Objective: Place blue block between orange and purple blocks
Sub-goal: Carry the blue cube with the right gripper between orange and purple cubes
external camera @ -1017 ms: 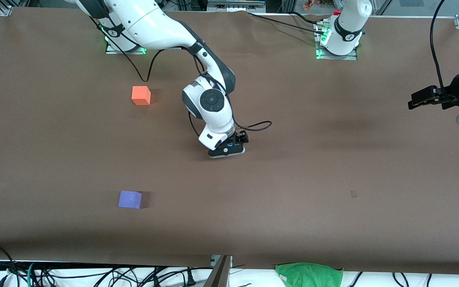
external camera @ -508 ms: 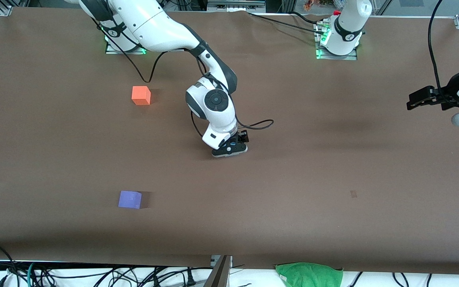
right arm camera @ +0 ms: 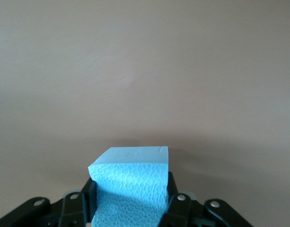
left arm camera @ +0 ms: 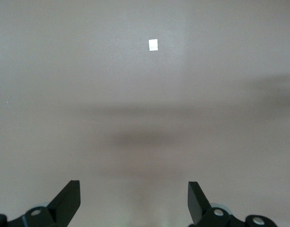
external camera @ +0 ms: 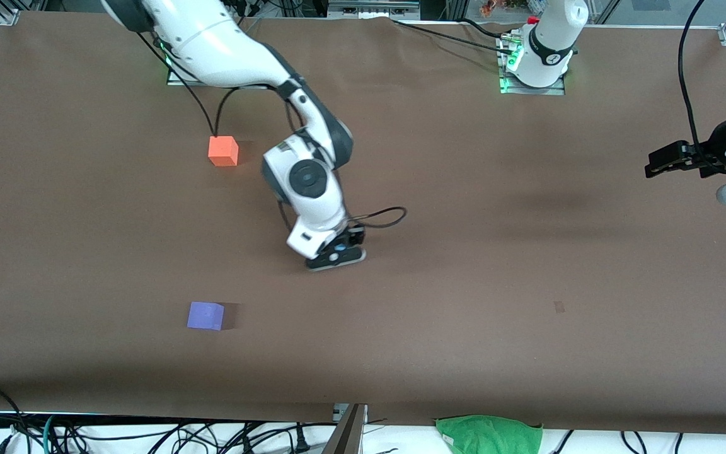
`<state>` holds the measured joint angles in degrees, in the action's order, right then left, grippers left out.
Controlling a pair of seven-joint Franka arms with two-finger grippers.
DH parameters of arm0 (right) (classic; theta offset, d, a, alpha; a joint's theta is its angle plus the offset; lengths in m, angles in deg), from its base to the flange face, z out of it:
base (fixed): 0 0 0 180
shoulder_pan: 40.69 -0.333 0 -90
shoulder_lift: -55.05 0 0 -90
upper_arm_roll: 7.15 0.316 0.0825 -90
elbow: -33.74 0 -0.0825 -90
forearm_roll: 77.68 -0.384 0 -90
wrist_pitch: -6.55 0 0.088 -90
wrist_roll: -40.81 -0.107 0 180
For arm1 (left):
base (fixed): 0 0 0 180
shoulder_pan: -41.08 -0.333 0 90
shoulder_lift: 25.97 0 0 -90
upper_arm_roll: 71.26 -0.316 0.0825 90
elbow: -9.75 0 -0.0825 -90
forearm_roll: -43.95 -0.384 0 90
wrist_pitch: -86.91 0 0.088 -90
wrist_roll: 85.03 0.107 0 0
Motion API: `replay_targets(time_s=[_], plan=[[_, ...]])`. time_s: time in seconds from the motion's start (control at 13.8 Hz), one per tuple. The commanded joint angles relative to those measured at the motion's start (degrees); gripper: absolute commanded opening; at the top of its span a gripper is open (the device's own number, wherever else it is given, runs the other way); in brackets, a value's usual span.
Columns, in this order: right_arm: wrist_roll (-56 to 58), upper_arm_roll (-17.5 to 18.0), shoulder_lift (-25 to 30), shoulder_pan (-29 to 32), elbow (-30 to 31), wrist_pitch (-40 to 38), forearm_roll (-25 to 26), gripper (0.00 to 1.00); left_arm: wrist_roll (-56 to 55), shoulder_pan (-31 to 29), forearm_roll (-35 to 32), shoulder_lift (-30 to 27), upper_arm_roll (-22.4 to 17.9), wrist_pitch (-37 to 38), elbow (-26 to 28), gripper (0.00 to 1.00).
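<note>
Clearly the right hand (right arm camera: 128, 208) clamps the blue block (right arm camera: 131, 182), seemingly light, slightly squashy foam, by opposite faces over mid-worktop (external camera: 464, 265). Meanwhile the left hand (left arm camera: 134, 203) waits empty, spread wide, at the worktop's edge.

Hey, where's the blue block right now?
The blue block is clamped in the right gripper, over bare table near the middle, off the line joining the orange block and purple block.

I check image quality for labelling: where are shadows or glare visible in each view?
Front view: short shadows beside the orange block and purple block. Left wrist view: soft dark bands on the table, one bright white patch. Right wrist view: blue block evenly lit, no glare.
</note>
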<state>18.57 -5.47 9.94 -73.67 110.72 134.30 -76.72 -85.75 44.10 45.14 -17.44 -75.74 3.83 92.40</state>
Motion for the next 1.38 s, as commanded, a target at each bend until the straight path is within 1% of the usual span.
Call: replay_targets(time_s=[0.0,0.07,0.15,0.29,0.36,0.51,0.58,0.65,0.87,1.31], plan=[[4.3,-0.2,6.2,3.7,3.3,-7.7,-1.2,0.17,0.7,0.1,-1.1,0.8,0.0,0.5,-1.7,1.0],[4.3,-1.4,9.0,4.4,7.3,-7.1,-1.2,0.17,0.8,-0.1,-0.9,0.8,0.0,0.5,-1.7,1.0],[4.4,-3.2,11.6,4.9,12.1,-4.8,-1.3,0.17,0.8,-0.2,-0.7,0.8,0.0,0.5,-1.7,1.0],[4.4,-5.3,17.4,5.3,22.5,1.2,-1.6,0.17,0.8,-0.2,-0.7,0.8,0.0,0.5,-1.7,1.0],[3.9,-6.2,19.8,5.3,28.5,6.0,-1.6,0.17,0.8,-0.2,-0.7,0.8,0.0,0.5,-1.7,1.0],[4.3,-9.1,21.6,5.4,38.8,17.4,-1.6,0.17,0.8,-0.3,-0.7,0.8,0.0,0.5,-1.7,1.0],[4.4,-9.8,21.6,5.5,41.6,20.8,-1.7,0.17,0.8,-0.3,-0.6,0.8,-0.1,0.5,-1.7,1.0],[4.4,-10.0,21.6,5.7,42.6,21.7,-1.7,0.18,0.8,-0.2,-0.6,0.8,-0.1,0.5,-1.7,1.0],[4.5,-10.0,21.0,8.6,42.6,21.1,-1.6,0.18,0.8,-0.2,-0.6,0.8,-0.1,0.5,-1.7,1.0],[4.5,-10.0,21.1,9.9,43.0,18.8,-1.7,0.18,0.8,-0.2,-0.6,0.8,-0.1,0.5,-1.7,1.0]])
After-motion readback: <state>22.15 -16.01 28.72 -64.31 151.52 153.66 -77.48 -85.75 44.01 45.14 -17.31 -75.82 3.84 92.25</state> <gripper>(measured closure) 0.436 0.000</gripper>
